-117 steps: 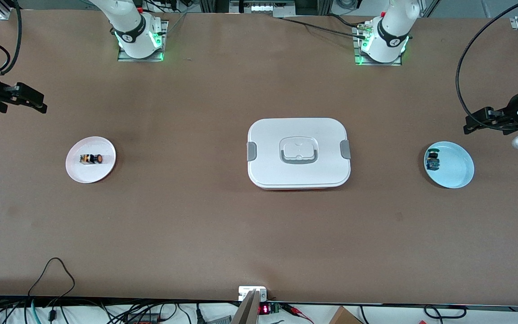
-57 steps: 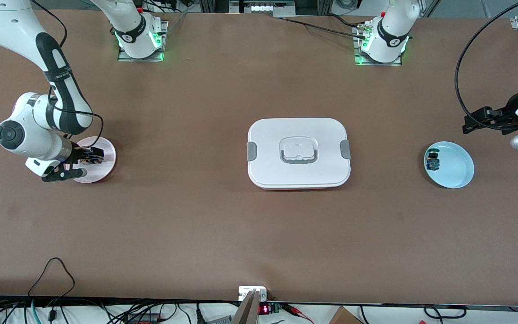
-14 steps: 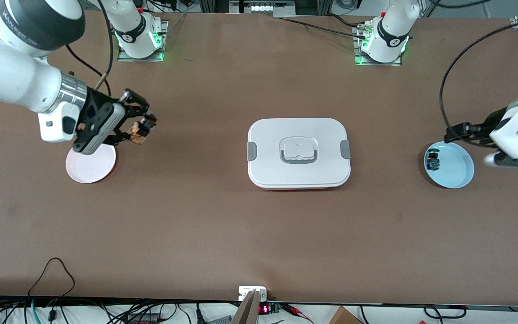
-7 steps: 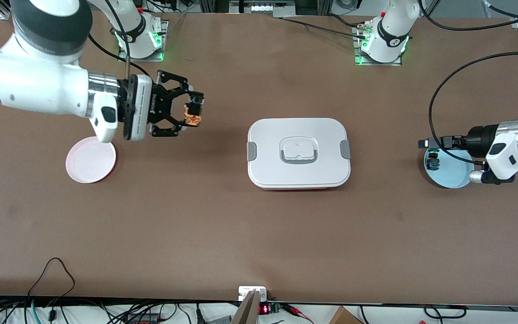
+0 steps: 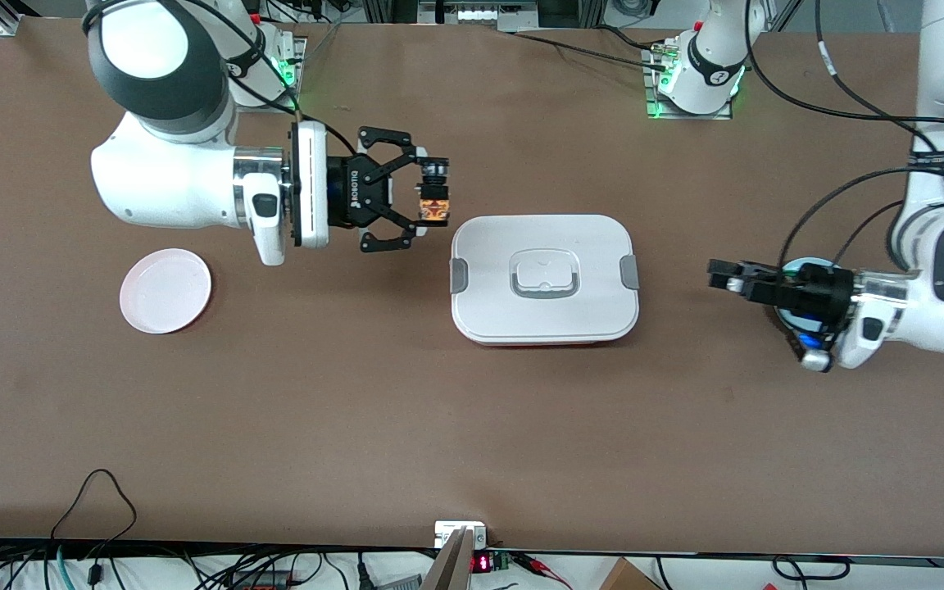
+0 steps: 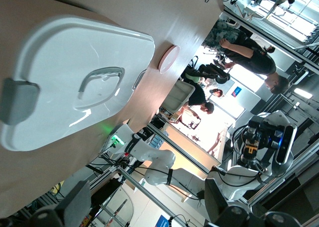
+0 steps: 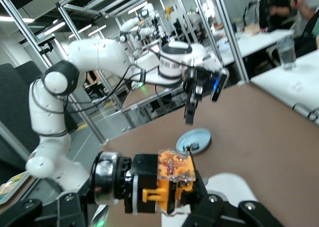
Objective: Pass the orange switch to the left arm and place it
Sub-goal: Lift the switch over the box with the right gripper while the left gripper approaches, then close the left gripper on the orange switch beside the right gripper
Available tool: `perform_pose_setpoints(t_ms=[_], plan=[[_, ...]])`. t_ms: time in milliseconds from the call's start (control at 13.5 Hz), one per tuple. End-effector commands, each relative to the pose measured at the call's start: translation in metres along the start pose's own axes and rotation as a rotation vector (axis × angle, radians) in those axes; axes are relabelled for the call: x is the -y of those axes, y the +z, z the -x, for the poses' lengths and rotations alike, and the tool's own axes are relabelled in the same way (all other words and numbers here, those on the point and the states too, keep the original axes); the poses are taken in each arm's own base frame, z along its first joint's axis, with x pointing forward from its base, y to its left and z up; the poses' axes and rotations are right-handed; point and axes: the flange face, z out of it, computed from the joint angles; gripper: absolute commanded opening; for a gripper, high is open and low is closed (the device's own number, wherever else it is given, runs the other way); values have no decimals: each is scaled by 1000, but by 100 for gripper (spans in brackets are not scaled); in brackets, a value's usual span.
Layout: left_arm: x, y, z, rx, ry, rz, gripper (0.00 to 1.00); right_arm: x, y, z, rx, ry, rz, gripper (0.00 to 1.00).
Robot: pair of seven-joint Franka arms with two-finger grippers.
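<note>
My right gripper (image 5: 436,193) is shut on the orange switch (image 5: 433,206) and holds it in the air over the table, beside the box's (image 5: 544,279) corner at the right arm's end. In the right wrist view the switch (image 7: 169,179) sits clamped between my fingers, in the right gripper (image 7: 155,203). My left gripper (image 5: 719,275) is open and empty. It hovers over the table between the box and the light blue plate (image 5: 805,264), pointing at the box. The left wrist view shows the box (image 6: 75,87) and, farther off, the right gripper holding the switch (image 6: 249,148).
An empty pink plate (image 5: 165,291) lies toward the right arm's end of the table. The light blue plate is mostly hidden under the left arm in the front view. The right wrist view shows it (image 7: 199,136) with the small blue switch (image 7: 191,147) in it.
The right gripper took the orange switch off the pink plate and carried it to the box's corner. The left arm swung in past the blue plate toward the box.
</note>
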Motion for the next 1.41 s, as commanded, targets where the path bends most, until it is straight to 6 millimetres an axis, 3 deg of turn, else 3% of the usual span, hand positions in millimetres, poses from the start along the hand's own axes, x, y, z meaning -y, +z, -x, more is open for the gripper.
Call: perform_pose_setpoints(t_ms=[0, 74, 148, 370, 592, 961, 1109, 1183, 1331], plan=[[-72, 76, 16, -44, 41, -31, 100, -4, 15, -2, -110, -93, 27, 0], [-87, 91, 20, -52, 67, -31, 100, -1, 21, -3, -138, -105, 17, 0], [-97, 90, 25, -60, 77, -21, 100, 3, 28, -3, -147, -109, 7, 0], [-141, 89, 72, -88, 172, -12, 100, 16, 62, 4, -164, -83, -43, 0], [-162, 105, 90, -69, 196, 61, 100, 23, 75, 3, -203, -97, -54, 0], [-172, 156, 145, -95, 193, 44, 98, 19, 71, 2, -238, -155, 5, 0], [-170, 172, 156, -112, 195, 39, 94, 13, 70, 6, -254, -163, 110, 0], [-172, 181, 157, -116, 199, 38, 93, 21, 83, 6, -261, -151, 100, 0], [-176, 192, 156, -149, 205, 49, 91, 23, 85, 6, -270, -146, 91, 0]])
